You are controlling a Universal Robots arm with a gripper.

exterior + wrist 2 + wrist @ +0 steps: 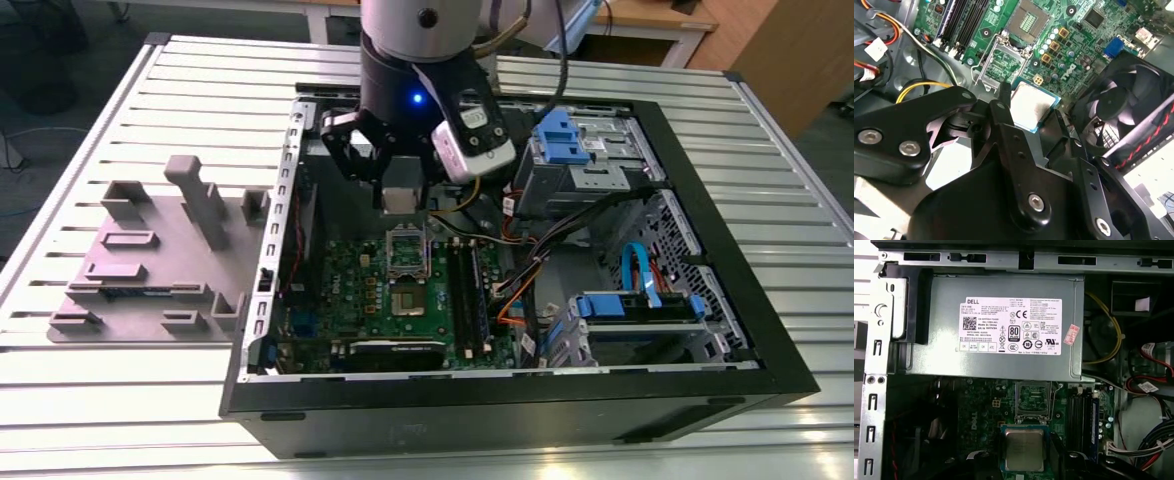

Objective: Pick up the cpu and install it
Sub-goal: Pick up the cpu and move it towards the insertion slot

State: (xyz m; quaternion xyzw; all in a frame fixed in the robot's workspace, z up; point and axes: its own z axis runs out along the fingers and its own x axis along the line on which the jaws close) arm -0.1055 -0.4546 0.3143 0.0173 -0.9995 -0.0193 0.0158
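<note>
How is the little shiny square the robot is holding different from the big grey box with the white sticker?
The cpu is far smaller than the grey box. The cpu's top is plain silvery metal; the grey box wears a white label. The cpu is between the jaws of the gripper above the green board; the grey box sits in the computer case, untouched. Both are greyish with straight edges.

Bright, even light glares off the ribbed worktop (147, 120) in the exterior view, the computer case (507, 410) interior sits shadowed, and the cpu (1031, 105) top gleams pale in the second wrist view.
</note>
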